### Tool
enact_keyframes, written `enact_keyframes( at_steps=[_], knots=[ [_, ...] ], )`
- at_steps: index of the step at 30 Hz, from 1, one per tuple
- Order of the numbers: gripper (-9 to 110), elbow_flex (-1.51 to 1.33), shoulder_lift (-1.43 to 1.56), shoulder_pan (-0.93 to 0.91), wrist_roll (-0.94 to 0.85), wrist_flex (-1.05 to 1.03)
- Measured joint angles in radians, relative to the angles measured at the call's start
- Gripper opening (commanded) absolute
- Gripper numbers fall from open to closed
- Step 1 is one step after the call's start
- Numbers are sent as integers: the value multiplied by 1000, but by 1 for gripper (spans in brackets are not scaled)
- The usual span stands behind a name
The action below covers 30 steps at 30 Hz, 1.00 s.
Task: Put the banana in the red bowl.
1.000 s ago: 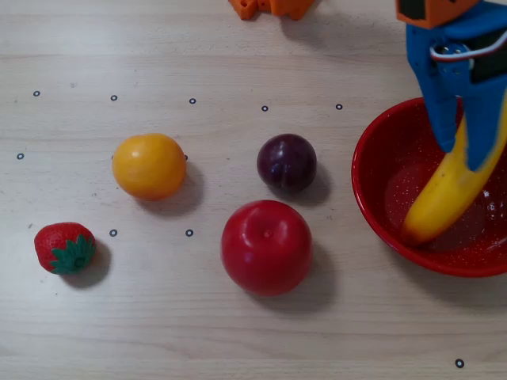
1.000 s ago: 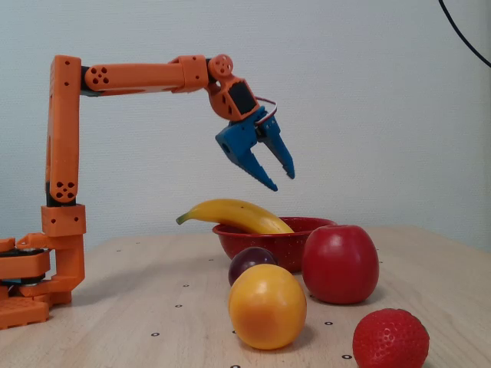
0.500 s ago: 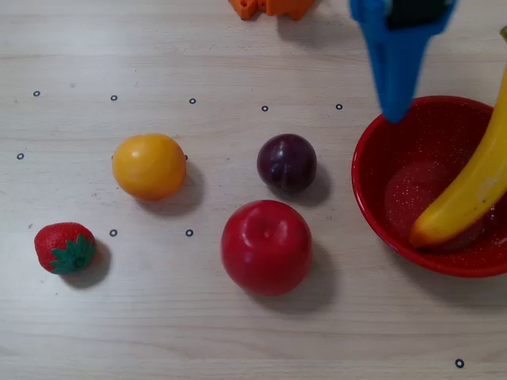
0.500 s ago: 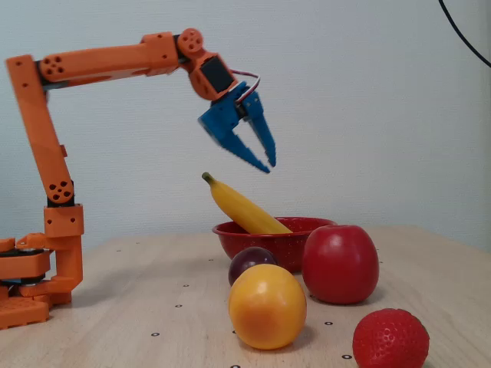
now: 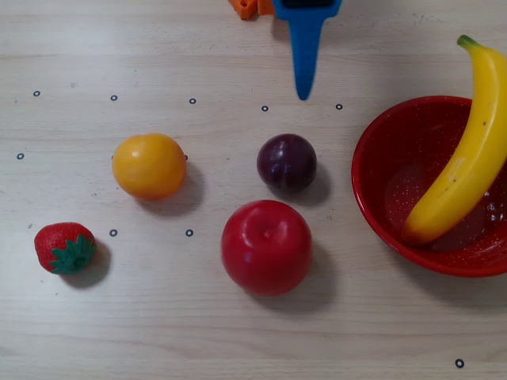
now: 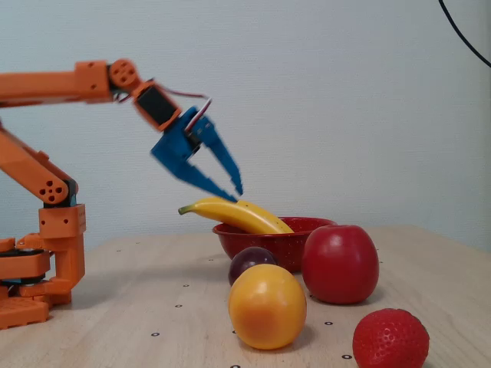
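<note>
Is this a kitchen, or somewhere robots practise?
Probably a robot practice table, not a kitchen. A small orange arm is fixed to a wooden table marked with tiny printed circles, and the fruit, like the banana and apple, looks plastic.

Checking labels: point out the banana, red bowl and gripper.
banana (image 5: 467, 150): overhead view, middle of its yellow body.
red bowl (image 5: 380, 150): overhead view, inner left wall.
gripper (image 6: 235, 190): fixed view, between the blue fingertips, held open above the table.
</note>
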<state>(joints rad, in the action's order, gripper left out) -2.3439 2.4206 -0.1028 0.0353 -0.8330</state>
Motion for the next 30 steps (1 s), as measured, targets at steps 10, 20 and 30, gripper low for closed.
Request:
enact_keyframes(
  at_steps=[10,20,30],
  knots=[
    [0,-433,362,103,48,121],
    [0,-701,653,103,91,184],
    [0,-762,779,101,87,86]
  ],
)
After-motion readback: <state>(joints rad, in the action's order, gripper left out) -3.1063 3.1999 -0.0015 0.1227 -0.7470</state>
